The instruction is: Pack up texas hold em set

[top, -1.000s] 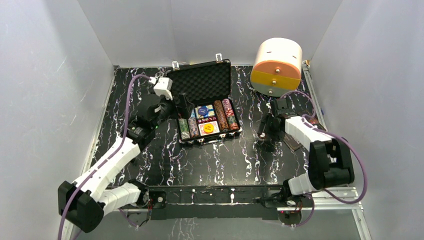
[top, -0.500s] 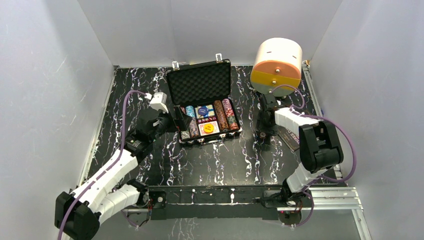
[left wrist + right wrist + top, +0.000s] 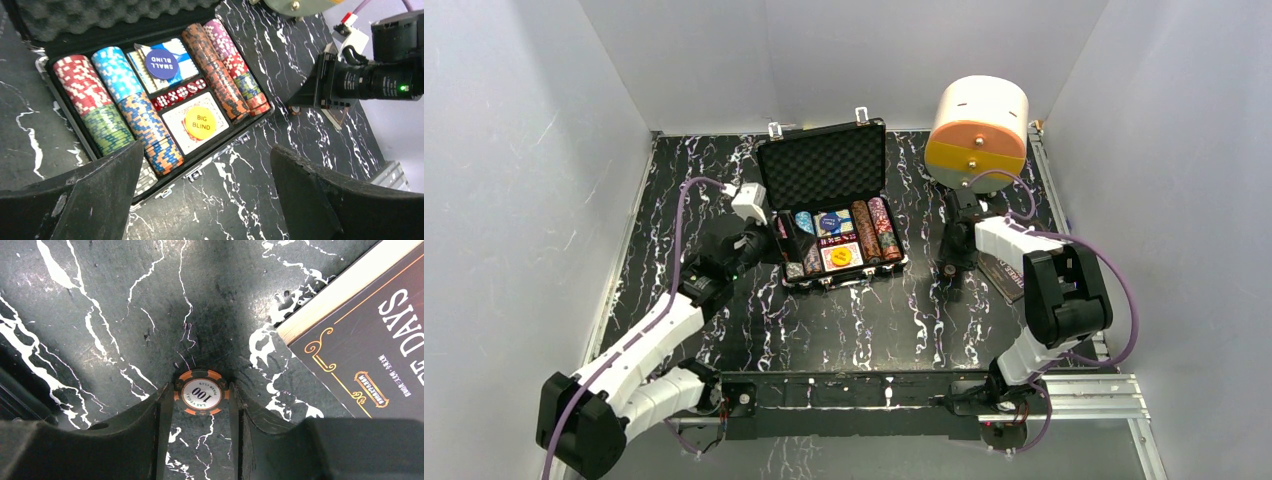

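Far left: your left gripper (image 3: 786, 236) hangs at the left edge of the black rectangular foam-lined briefcase (image 3: 824, 172). Its fingers (image 3: 85, 200) are spread wide with nothing between them.

The briefcase sits mid-table toward the back on the black white-veined marble tabletop (image 3: 854, 320), with its lid open toward the rear wall.

Inside, from the left wrist view:
- Rows of multicoloured striped poker chips (image 3: 120, 107) lie on edge in the side channels.
- In the middle are a blue round disc marked SMALL BLIND (image 3: 161, 63) and a row of small red dice (image 3: 179, 93).
- A yellow round disc marked BIG BLIND (image 3: 200, 122) rests on a white, red-bordered card.

Right of the briefcase and apart from it, your right gripper (image 3: 200, 400) points down at the tabletop. Its fingers pinch a single orange-and-black-rimmed poker chip (image 3: 201, 392) with a white centre marked 100. The chip lies flat, with no gap showing at either rim.

Near its right lies a dark-covered book with gilt lettering (image 3: 370, 340).

Back right stands a white-and-orange cylindrical drawer box (image 3: 979, 130).
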{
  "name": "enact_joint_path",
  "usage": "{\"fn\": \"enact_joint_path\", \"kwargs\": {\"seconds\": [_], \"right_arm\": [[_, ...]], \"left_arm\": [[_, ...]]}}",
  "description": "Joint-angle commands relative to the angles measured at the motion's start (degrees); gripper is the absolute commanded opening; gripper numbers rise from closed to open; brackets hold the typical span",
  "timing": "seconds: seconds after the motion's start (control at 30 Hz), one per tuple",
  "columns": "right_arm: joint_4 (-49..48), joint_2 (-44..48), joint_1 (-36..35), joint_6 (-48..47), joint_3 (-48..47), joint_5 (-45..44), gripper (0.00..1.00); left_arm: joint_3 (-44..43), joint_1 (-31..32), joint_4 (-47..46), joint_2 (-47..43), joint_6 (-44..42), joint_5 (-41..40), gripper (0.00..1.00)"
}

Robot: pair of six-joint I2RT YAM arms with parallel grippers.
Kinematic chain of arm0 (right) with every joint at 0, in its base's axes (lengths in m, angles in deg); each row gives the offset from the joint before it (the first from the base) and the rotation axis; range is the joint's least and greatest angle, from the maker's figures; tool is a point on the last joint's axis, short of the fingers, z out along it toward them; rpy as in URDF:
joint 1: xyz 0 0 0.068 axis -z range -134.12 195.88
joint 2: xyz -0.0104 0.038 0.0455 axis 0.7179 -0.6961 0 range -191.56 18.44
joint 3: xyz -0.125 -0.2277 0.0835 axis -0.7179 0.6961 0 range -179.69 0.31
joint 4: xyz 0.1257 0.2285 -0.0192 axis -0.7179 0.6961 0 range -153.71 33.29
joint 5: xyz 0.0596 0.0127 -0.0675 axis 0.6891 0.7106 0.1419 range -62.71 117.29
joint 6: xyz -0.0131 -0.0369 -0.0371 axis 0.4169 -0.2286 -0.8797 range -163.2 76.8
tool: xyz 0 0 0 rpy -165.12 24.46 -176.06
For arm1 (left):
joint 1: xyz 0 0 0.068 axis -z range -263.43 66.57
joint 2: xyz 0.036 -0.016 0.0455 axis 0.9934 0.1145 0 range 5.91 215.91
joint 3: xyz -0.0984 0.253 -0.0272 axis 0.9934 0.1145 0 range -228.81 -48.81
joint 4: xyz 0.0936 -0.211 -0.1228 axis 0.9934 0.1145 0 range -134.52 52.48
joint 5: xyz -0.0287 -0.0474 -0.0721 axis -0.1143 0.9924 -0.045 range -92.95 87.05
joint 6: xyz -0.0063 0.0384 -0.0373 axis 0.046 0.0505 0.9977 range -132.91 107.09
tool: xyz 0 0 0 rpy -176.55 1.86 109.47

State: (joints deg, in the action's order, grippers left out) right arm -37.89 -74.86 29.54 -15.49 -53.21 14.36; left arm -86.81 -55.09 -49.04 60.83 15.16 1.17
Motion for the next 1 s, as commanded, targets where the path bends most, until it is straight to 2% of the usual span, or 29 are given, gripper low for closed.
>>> {"fn": "enact_joint_path", "kwargs": {"seconds": [0.0,0.17,0.27,0.37,0.43,0.53,0.77,0.83,0.97], "right_arm": [[0.8,3.9,-0.1,2.2,0.4,0.2,0.45],[3.9,9.2,-0.1,3.3,-1.0,1.0,0.46],[5.1,12.6,0.0,4.6,-0.5,3.8,0.47],[5.6,16.3,-0.1,6.8,0.3,7.7,0.47],[5.5,19.0,-0.1,8.9,1.3,10.5,0.47],[4.2,23.0,-0.1,13.1,3.0,15.6,0.47],[-1.1,29.5,0.0,23.9,8.2,26.9,0.47],[-2.6,30.7,-0.1,26.1,9.7,28.6,0.47],[-4.8,31.8,-0.1,29.2,11.6,31.0,0.47]], "left_arm": [[-1.0,-0.2,-1.8,2.9,-1.3,6.8,0.98],[-2.3,0.8,-3.7,7.9,-0.2,11.9,0.98],[-2.6,4.7,-8.1,10.8,0.7,12.8,0.97],[-3.9,10.2,-11.9,16.3,4.3,12.5,0.93],[-6.2,14.0,-14.4,21.7,7.1,11.1,0.89],[-10.0,18.8,-17.9,28.0,11.1,6.7,0.88],[-16.1,24.2,-23.5,36.0,15.2,1.7,0.87],[-16.3,24.8,-25.0,37.5,16.3,1.9,0.8],[-17.3,25.3,-25.8,40.6,19.4,2.4,0.57]]}}
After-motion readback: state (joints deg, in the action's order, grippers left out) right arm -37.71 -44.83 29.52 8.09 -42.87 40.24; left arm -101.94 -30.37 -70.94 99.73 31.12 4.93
